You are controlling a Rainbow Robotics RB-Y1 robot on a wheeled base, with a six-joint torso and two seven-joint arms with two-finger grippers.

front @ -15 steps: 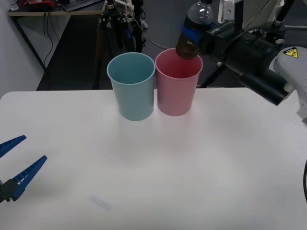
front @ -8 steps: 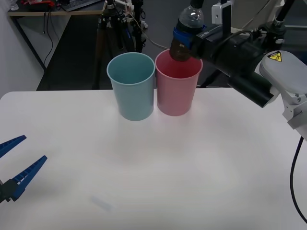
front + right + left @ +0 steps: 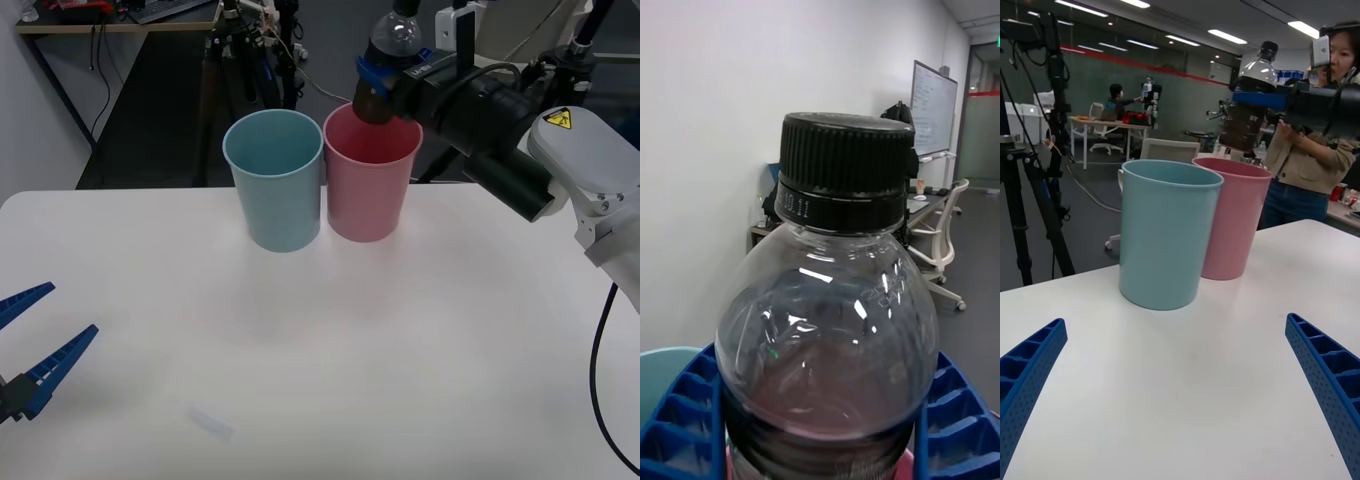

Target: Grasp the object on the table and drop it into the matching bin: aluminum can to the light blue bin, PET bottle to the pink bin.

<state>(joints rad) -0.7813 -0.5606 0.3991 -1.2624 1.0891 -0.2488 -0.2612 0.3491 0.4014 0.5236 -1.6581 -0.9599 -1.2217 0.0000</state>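
- While the right gripper [image 3: 385,80] reaches in from the right side of the table [image 3: 400,360], its blue ribbed fingers [image 3: 685,412] clamp the PET bottle [image 3: 385,65] around its body.
- Position of the bottle: held upright in the air, cap uppermost, directly above the rear rim of the pink bin [image 3: 370,185]. From the left wrist view, the bottle [image 3: 1251,105] hangs clear of that rim with a small gap below its base.
- Contents: dark brown liquid fills the lower body; the shoulder under the dark cap [image 3: 844,169] is clear.
- The pink bin stands on the far half of the table, upright, mouth open.
- The light blue bin [image 3: 275,180] stands upright just beside the pink bin on its left; the two walls appear to touch near the rims.
- The left gripper [image 3: 25,345] hovers at the near left edge of the table, well apart from both bins. Its two blue fingers [image 3: 1030,367] are spread wide with nothing between them.
- The table surface around the bins is white and flat; a faint small mark [image 3: 210,423] lies on it near the front edge.
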